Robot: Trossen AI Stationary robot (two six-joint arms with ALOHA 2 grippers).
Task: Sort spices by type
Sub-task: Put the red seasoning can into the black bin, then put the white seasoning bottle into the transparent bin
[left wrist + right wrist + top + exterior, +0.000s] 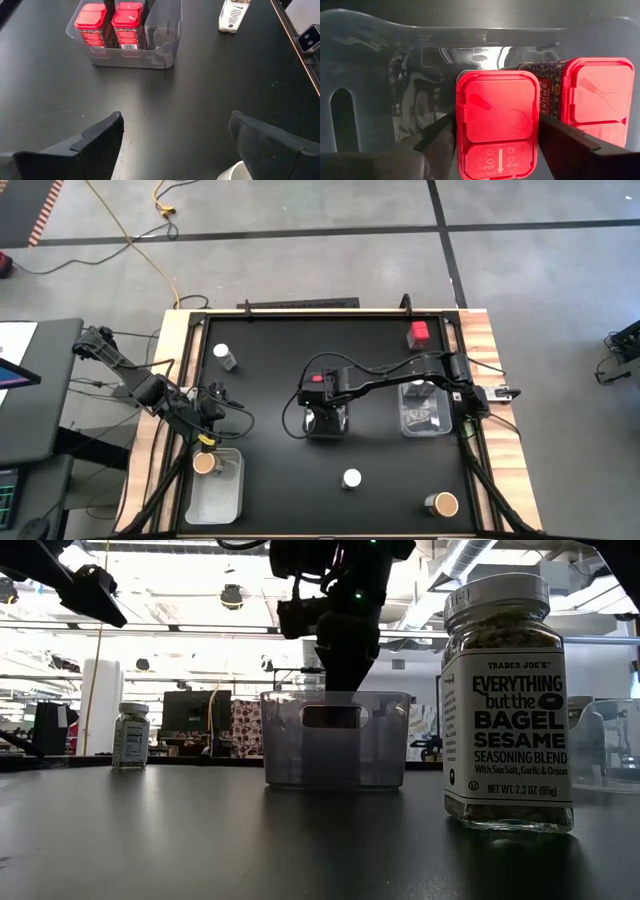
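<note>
Sorting is partway, by my read. Right gripper (495, 145) is letting go of a red square-topped spice tin (497, 122) inside the clear plastic middle bin (327, 423), second red tin (597, 97) just beside it. Left gripper (175, 145) hangs spread by the left clear bin (217, 485), which holds one tan-lidded jar (204, 463). Still loose: tan jar (442, 504), white-lidded jar (351, 478), another white one (223, 355), third red tin (418, 333) far back.

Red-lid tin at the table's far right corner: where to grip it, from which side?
Take the red tin from straight above, fingers on two opposite flat sides just below the lid. It stands upright, square-topped, with nothing beside it. The right gripper is busy in the middle bin; the left gripper is farther off.
</note>
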